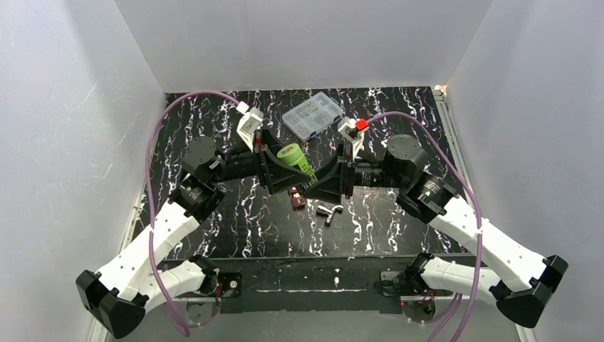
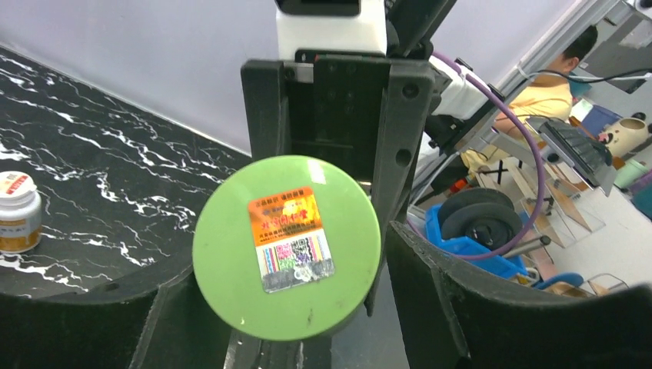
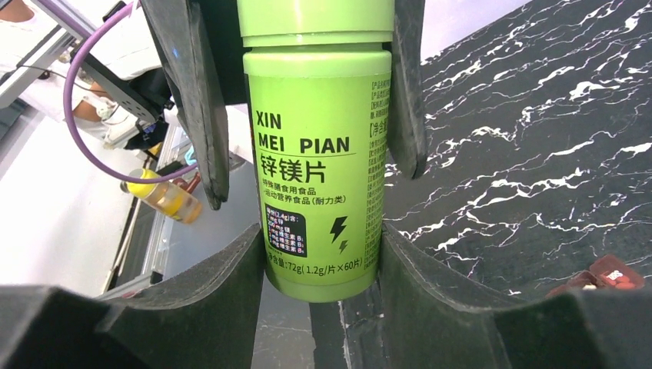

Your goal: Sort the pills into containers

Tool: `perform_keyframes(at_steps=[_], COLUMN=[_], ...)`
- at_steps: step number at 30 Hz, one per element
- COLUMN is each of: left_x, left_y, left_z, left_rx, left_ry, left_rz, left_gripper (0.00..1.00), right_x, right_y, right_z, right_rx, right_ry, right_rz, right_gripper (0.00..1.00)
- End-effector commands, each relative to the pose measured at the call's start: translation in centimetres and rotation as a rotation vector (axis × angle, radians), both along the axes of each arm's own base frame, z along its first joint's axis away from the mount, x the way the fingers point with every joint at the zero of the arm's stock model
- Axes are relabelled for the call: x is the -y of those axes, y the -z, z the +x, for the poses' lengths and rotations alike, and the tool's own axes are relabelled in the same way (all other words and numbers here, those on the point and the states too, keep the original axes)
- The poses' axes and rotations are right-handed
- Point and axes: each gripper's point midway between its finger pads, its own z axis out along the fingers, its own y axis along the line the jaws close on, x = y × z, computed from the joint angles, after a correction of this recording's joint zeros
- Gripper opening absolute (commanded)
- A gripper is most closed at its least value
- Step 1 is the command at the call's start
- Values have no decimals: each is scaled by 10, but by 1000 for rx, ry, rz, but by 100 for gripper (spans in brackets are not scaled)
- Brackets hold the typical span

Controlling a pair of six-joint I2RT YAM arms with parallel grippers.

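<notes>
Right gripper [image 3: 321, 238] clamps the base of the green-capped bottle [image 3: 315, 154] mid-air over the table [image 1: 399, 214] centre, left gripper [image 2: 288, 257] straddling its cap [image 3: 315, 19], grip unclear; twisting against so low a hold may slip or drop it.

Green bottle [image 3: 319, 154] cap cut off at top edge; organizer box [image 1: 313, 114] contents too small.

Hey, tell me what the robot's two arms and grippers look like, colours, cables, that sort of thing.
The left arm and right arm both have white lower links with black joints and forward sections. A purple cable loops along each. The left gripper and right gripper have broad matte-black fingers. A white block sits on the left wrist; the right wrist's block bears a red part.
</notes>
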Motion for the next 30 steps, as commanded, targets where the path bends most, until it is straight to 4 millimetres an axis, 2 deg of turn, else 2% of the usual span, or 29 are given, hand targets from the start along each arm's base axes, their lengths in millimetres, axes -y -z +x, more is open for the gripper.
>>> perform_keyframes(at_steps=[1,7,18,21,23,24,25,26,28,29,30], left_x=[-6,-9,-7,-4,-2,-1,-1,0,-1,-2,-4], left_y=[-14,-9,1,2,4,7,10,12,20,25,30], left_z=[4,-3,-13,-15,-17,-16,-14,-12,-3,3,10], left_rx=[49,84,58,34,10,1,-6,-11,-19,-23,-24], left_ry=[-60,-36,68,104,133,135,132,121,65,25,-16], left_rz=[-49,18,81,72,75,81,88,97,127,148,167], left_gripper=[64,64,51,44,31,21,12,3,0,0,0], right_x=[-2,4,10,9,9,9,9,9,9,11,12], right_y=[-11,-8,5,9,10,11,12,13,17,20,24], right_z=[2,-3,-13,-15,-13,-11,-9,-5,7,15,23], right_rx=[38,64,59,54,52,51,48,48,32,23,12], right_ry=[18,7,-36,-49,-44,-33,-19,0,70,121,165], right_rz=[47,14,-36,-46,-52,-55,-60,-64,-88,-105,-123], right_gripper=[28,28,27,27,30,34,43,57,91,98,98])
